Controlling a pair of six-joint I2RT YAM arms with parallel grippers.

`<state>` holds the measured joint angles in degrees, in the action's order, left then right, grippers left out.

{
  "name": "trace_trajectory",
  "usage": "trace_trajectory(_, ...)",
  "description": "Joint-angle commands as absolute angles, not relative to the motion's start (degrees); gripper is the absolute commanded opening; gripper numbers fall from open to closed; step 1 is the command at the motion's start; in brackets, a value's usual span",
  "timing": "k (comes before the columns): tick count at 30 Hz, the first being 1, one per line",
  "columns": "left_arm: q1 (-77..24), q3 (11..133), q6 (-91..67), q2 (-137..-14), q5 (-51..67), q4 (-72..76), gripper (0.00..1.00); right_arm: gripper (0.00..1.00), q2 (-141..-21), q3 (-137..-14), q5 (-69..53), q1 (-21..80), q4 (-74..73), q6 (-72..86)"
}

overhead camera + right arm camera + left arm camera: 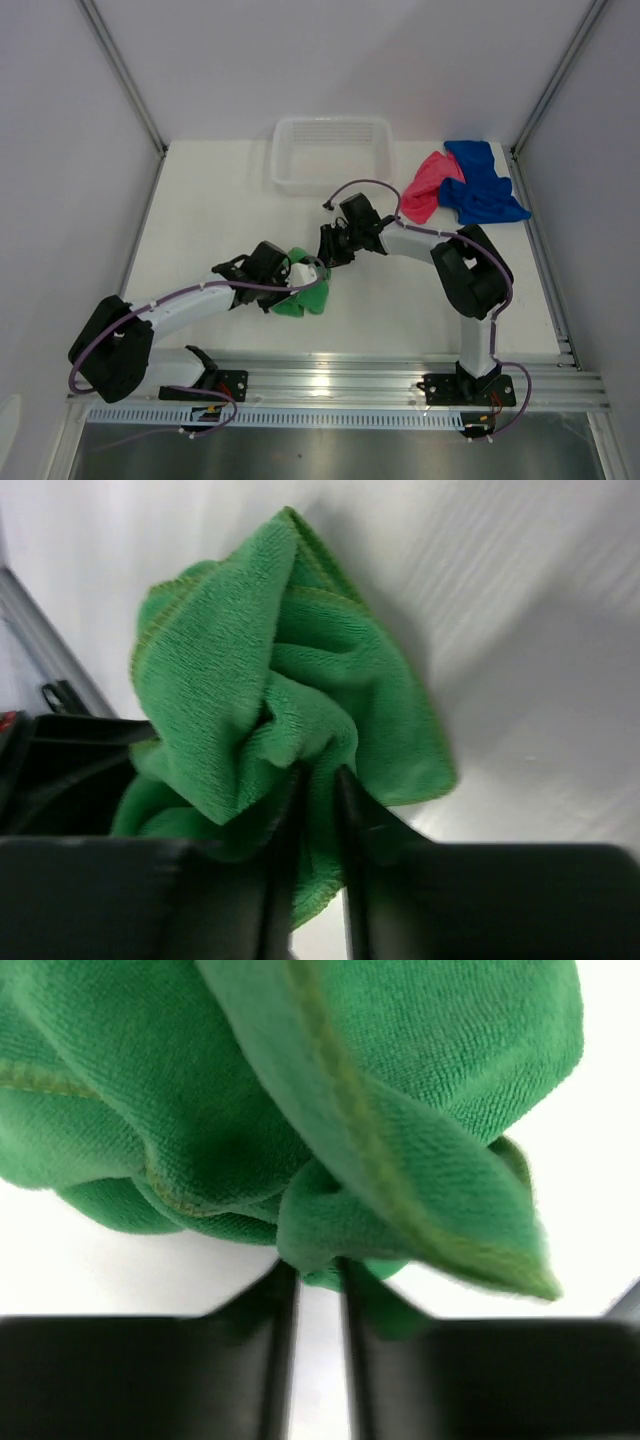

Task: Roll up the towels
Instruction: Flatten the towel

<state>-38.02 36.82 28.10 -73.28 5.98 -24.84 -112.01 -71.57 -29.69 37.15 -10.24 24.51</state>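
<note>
Top external view shows the green towel (305,298) bunched in a loose heap just below the middle of the frame, with no long axis to speak of yet. It sits between the two end effectors. The left end effector (296,278) reaches it from the lower left, and the right end effector (324,260) comes down on it from the upper right, so the line between the two grips runs on a short diagonal across the heap. In the left wrist view the fingers stand only a sliver apart and nip a small fold at their tips, while the rest of the cloth balloons away toward the top of the frame. In the right wrist view the fingers are likewise nearly together, with a thick gather of green cloth caught between them, and the towel fans up and to the left over the white worktop (540,640). Both arms are about equally near, each holding its own part of the same cloth. The next move probably turns on drawing those two grips apart along that diagonal, so the towel opens flat and gains an edge to roll from. The pink towel (428,186) and the blue towel (484,184) lie touching at the upper right, not yet rolled and closer to the right arm. The basket (285,160) stands at top centre.
</note>
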Motion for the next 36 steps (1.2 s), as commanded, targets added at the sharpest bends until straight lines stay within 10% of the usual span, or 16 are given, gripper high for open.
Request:
trace_trajectory(1,-38.3,35.9,28.1,-71.7,4.2,-22.5,0.02,0.18,-112.1,-71.0,-34.5,37.7,-5.2,27.9)
trace_trajectory(3,-37.7,35.2,27.9,-69.8,3.6,-22.7,0.01,0.00,-110.0,-69.3,-34.3,37.0,-3.5,29.3)
trace_trajectory(20,-29.2,49.3,28.0,-38.1,5.2,-50.9,0.01,0.00,-50.2,-54.3,10.4,44.1,-31.3,29.5)
trace_trajectory(36,-29.0,59.4,29.4,-39.4,11.3,-57.9,0.01,0.00,-48.1,-65.3,17.9,53.6,-45.0,30.2)
